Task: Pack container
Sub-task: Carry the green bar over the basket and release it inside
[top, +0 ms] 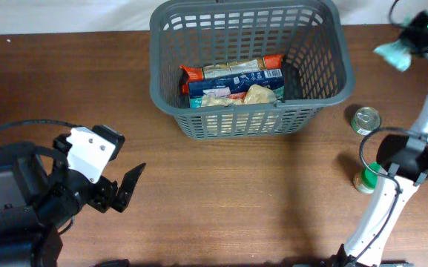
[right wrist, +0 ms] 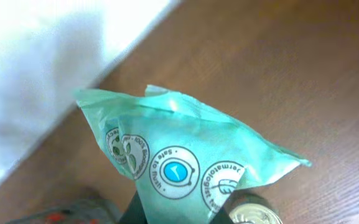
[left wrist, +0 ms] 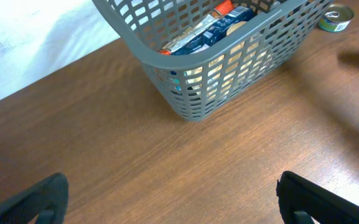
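Observation:
The dark grey basket (top: 247, 63) stands at the table's back middle and holds several food packets (top: 232, 83); it also shows in the left wrist view (left wrist: 216, 56). My right gripper (top: 414, 41) is raised at the far right, beyond the basket's right wall, shut on a teal wipes pack (top: 393, 53) that fills the right wrist view (right wrist: 179, 162). My left gripper (top: 124, 189) is open and empty, high over the table at front left, its fingers wide apart (left wrist: 170, 202).
A small round tin can (top: 366, 120) stands right of the basket, also in the left wrist view (left wrist: 336, 17) and under the pack (right wrist: 254, 214). A green-lidded jar (top: 365, 178) sits by the right arm's base. A white cloth (left wrist: 30, 37) lies beyond the table's edge.

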Tool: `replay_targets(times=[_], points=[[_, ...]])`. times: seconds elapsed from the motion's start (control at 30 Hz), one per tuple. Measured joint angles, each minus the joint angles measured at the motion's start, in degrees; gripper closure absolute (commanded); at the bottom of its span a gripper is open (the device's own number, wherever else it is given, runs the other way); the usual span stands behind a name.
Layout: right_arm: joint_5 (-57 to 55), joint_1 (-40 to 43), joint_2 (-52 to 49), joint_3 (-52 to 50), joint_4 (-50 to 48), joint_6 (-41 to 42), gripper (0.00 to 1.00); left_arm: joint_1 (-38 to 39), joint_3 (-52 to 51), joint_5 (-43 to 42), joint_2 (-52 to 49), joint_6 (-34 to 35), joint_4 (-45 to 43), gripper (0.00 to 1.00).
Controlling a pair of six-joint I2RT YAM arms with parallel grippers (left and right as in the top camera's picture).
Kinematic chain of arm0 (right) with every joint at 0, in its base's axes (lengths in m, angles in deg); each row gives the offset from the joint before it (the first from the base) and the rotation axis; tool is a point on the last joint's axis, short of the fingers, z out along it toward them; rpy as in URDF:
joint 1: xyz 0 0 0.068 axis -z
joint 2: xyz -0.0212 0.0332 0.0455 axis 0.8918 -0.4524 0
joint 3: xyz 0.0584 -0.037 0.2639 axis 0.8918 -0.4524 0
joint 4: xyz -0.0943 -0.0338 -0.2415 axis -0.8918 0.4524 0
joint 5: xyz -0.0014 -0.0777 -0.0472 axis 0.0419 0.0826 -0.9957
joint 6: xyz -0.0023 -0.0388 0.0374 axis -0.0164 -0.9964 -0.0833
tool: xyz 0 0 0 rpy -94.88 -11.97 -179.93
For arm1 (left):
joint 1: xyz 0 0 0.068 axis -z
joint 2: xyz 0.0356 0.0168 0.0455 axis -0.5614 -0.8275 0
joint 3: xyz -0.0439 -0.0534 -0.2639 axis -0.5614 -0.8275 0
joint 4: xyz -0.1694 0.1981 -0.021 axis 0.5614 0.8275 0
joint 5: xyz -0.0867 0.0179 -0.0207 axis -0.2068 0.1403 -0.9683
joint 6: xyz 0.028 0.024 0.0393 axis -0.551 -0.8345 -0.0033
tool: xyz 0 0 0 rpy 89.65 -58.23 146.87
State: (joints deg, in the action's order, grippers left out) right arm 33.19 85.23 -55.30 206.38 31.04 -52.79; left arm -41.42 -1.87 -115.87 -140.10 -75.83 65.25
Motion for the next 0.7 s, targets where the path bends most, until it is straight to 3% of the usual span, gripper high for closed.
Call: replay_targets(times=[0.2,0.43,0.7], points=[[4.3,-3.8,3.8,4.5,0.6,-4.5,0.96,0.0,0.0,0.0,0.0,0.0,0.0,0.01],[9.6,-13.7,7.0,4.5,4.8,-13.2,0.96,0.0,0.0,0.0,0.0,0.0,0.0,0.01],[7.5,-23.5,8.6,4.6,8.6,-18.2,0.96,0.0,0.0,0.0,0.0,0.0,0.0,0.01]])
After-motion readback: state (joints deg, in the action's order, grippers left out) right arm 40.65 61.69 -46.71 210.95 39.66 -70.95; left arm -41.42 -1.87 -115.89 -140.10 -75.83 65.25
